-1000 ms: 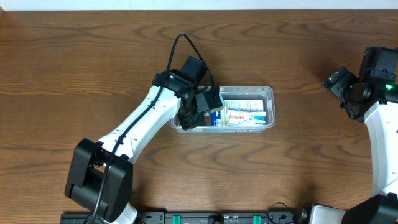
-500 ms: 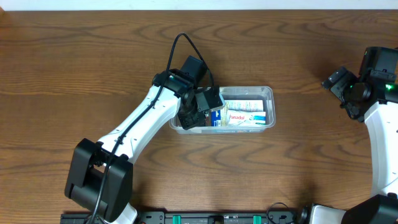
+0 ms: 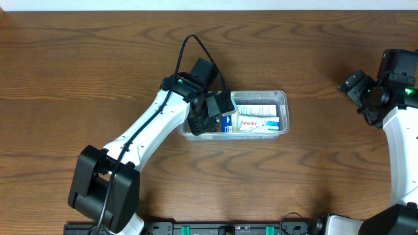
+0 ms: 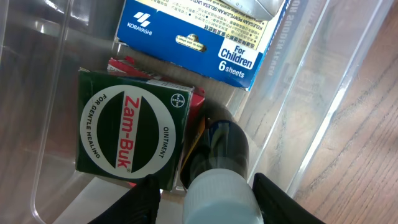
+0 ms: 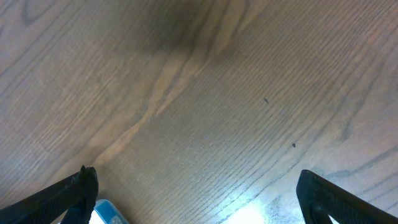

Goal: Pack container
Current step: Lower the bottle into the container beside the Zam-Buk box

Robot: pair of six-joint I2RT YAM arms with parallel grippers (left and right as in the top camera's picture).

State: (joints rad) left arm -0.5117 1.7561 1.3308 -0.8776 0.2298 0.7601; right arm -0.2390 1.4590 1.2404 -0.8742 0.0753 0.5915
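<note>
Clear plastic walls frame the left gripper (image 4: 205,190) as it hangs low inside one end of the container (image 4: 314,93). Its two black fingers (image 4: 146,199) are parted only partway and set astride a dark bottle (image 4: 221,146) with a white cap (image 4: 219,198). A sliver of space shows between the cap and one finger; the other finger sits hard by the cap, and whether it touches cannot be told, so the bottle does not look clamped. The bottle stands on the container's floor just beside a green Zam-Buk box (image 4: 127,134), with the edge of a red packet (image 4: 124,62) showing from under that box. A blue Kobayashi box (image 4: 193,37) marked "For Children" lies farther along the container. Seen from overhead, the container rests on the wooden table (image 3: 98,65), with the left gripper covering the end nearest its own arm and a Panadol box (image 3: 251,122) visible near the middle. The right gripper (image 5: 205,193) is well apart from the container, out beyond its opposite end. Its jaws are spread wide, holding nothing, over bare wood grain.
</note>
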